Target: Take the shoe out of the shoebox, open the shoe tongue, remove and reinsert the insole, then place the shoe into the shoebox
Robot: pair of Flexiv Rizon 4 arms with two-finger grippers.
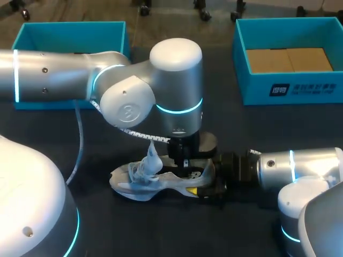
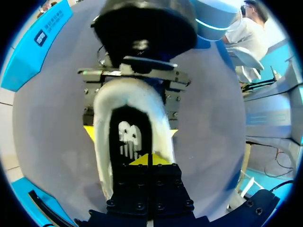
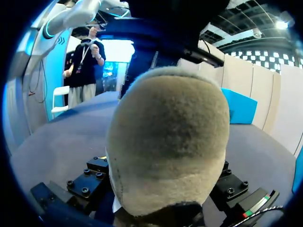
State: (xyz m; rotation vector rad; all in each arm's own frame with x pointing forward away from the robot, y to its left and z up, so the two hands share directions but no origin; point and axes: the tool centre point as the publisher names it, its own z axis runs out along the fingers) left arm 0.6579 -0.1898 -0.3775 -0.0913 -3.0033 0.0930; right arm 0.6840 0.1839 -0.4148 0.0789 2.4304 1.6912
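Note:
A pale grey-white shoe (image 1: 153, 182) lies on the dark table, its tongue and laces (image 1: 151, 159) standing up. My right gripper (image 1: 208, 184) comes in from the right and grips the heel; in the left wrist view its yellow fingertips (image 2: 90, 133) press both sides of the shoe (image 2: 106, 118). The suede heel (image 3: 168, 142) fills the right wrist view and hides that gripper's tips. My left gripper (image 1: 185, 163) points straight down into the shoe's opening. Its tips (image 2: 149, 161) are shut together over the black insole (image 2: 130, 137); I cannot tell whether they pinch it.
A teal shoebox (image 1: 115, 37) stands at the back left, partly behind my left arm. A second teal box (image 1: 268, 91) with brown cardboard inside stands at the back right. A cable (image 1: 80, 139) hangs from the left arm over the table.

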